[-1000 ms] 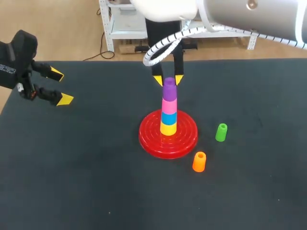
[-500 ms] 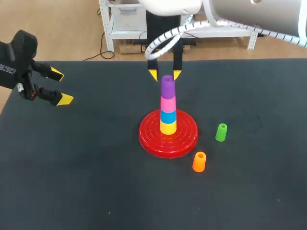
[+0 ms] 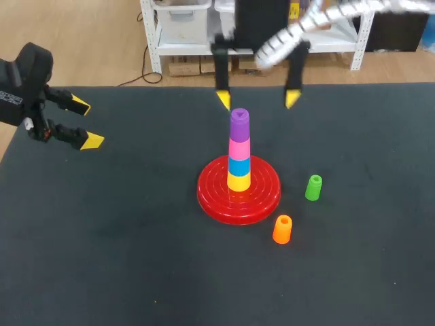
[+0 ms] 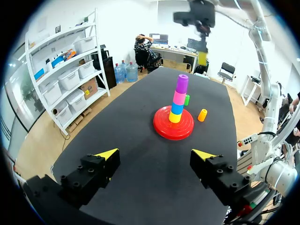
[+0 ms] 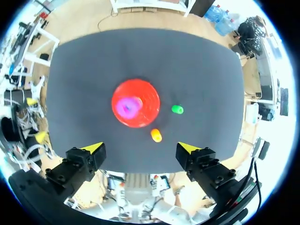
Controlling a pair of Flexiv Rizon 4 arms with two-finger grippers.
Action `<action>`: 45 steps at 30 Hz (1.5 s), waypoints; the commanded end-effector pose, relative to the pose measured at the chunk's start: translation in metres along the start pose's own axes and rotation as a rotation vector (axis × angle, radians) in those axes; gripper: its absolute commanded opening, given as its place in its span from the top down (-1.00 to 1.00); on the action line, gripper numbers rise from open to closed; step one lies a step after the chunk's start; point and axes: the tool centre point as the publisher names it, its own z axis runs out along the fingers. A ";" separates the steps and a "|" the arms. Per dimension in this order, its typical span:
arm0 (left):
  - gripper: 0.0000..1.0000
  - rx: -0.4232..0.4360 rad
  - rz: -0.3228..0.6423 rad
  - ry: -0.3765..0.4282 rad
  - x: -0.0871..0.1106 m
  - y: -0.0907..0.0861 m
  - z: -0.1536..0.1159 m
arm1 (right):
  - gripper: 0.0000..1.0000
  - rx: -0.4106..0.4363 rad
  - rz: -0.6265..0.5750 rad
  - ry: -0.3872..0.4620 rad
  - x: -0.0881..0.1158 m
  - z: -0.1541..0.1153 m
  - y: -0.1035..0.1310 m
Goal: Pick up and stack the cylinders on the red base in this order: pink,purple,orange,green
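Fingers of our right gripper [image 3: 257, 100] stand wide apart and empty, high over the red base [image 3: 211, 193]. There the purple cylinder [image 3: 239, 124] tops the pink cylinder [image 3: 238, 147], blue cylinder [image 3: 238, 166] and yellow cylinder [image 3: 238, 182]. Ahead of those fingers, the orange cylinder [image 3: 282, 229] and green cylinder [image 3: 313, 187] stand upright beside the base. Our left gripper [image 3: 86, 123] holds its fingers apart and empty, well away from the stack.

The table [image 3: 102, 272] before me has a flat black top. Past its far edge I see a light wooden floor [image 3: 95, 41] and a white shelf unit [image 3: 178, 34] holding pale bins. Off to the side, taller white shelves [image 4: 61, 79] carry more bins, and the wall [image 4: 126, 18] is white and brightly lit.
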 end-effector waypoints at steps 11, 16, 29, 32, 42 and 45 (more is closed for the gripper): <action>-1.00 0.001 0.001 -0.001 0.001 0.001 0.001 | -1.00 -0.066 -0.049 -0.071 0.059 0.107 -0.041; -1.00 0.001 0.001 -0.001 0.001 0.001 0.001 | -1.00 0.105 -0.044 -0.086 0.055 0.140 -0.041; -1.00 0.001 0.001 -0.001 0.001 0.001 0.001 | -1.00 0.157 -0.004 -0.062 0.049 0.148 -0.044; -1.00 0.001 0.001 -0.001 0.001 0.001 0.001 | -1.00 0.157 -0.004 -0.062 0.049 0.148 -0.044; -1.00 0.001 0.001 -0.001 0.001 0.001 0.001 | -1.00 0.119 -0.023 -0.112 0.056 0.150 -0.041; -1.00 0.001 0.001 -0.001 0.001 0.001 0.001 | -1.00 0.101 -0.029 -0.138 0.061 0.158 -0.044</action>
